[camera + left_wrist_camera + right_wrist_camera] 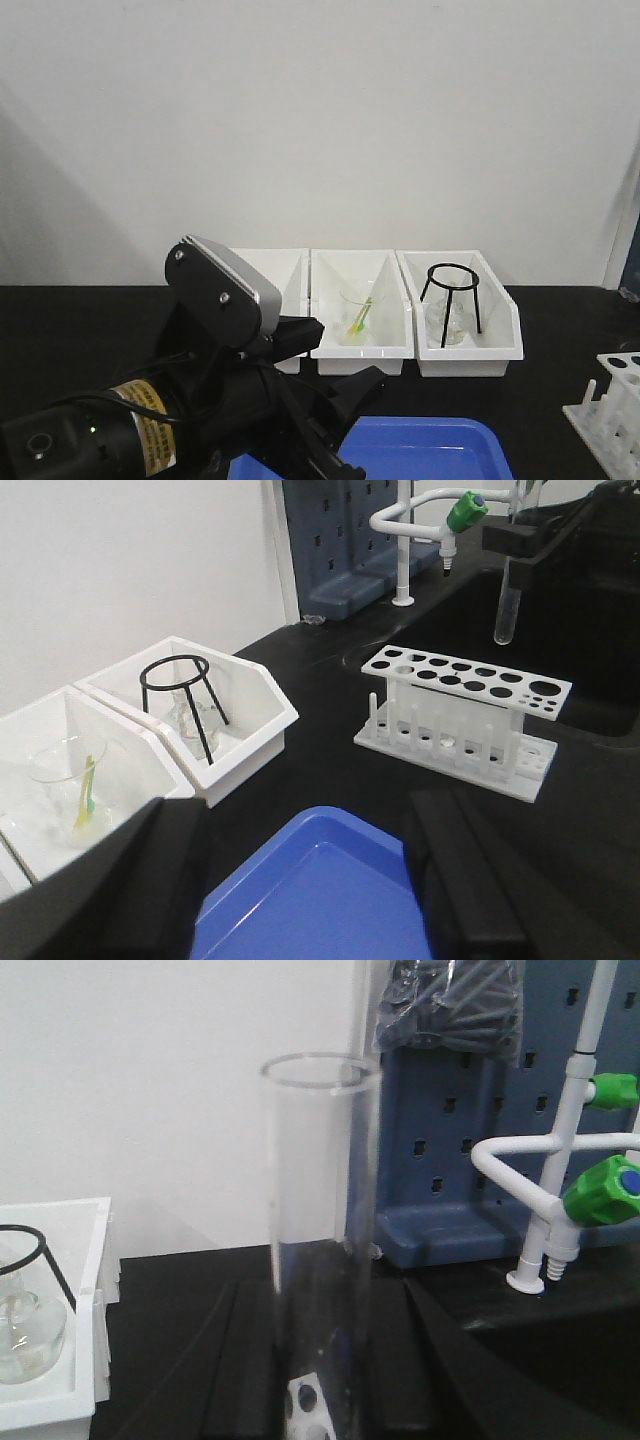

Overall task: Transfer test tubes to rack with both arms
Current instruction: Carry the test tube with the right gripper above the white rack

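Right gripper (pixel 322 1375) is clamped on the test tube (pixel 506 605), which hangs upright just above the rack (pixel 465 695), its bottom clear of the holes. Left gripper (pixel 305 875) hangs over the blue tray (pixel 430 452), fingers spread and holding nothing.

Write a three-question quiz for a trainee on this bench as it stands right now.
1. True or false: the test tube already stands in the rack.
2. Which thing sits in the same white bin as the black tripod? A) a glass flask B) a sponge C) scissors
3. Fill in: the left pincer is ___ and holds nothing.
Key: 1 false, the right pincer holds it upright in the air, not in any hole; 2 A; 3 open.
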Robot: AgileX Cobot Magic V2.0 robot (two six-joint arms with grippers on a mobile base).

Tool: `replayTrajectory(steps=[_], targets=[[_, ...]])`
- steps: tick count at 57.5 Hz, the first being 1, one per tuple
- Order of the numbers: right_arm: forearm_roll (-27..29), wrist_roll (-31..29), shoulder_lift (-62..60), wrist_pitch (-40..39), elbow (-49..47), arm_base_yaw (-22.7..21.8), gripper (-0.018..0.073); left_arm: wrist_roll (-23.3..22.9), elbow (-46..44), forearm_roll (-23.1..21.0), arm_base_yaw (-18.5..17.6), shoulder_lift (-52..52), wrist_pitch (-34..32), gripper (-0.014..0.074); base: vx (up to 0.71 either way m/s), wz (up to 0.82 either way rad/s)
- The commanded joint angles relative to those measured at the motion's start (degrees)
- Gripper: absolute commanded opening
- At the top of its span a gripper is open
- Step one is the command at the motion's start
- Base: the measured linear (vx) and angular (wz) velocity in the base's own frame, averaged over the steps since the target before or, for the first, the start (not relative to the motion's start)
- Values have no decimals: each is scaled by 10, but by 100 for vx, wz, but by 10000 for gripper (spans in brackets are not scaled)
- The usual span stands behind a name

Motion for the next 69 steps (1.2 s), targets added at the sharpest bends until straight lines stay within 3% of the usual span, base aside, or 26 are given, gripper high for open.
replayTrajectory(steps=[1, 25, 49, 69], targets=[[-26, 8, 4, -54, -33, -4, -6, -5, -19, -6, -4, -20, -36, 519, 0, 0], [-27, 59, 90, -120, -41, -4, -6, -5, -17, -6, -4, -18, -32, 519, 0, 0], [-25, 56, 147, -200, -41, -7, -6, -5, -17, -6, -4, -18, -32, 519, 0, 0], [-18, 56, 182, -216, -48, -7, -6, -5, -17, -6, -4, -18, -30, 519, 0, 0]])
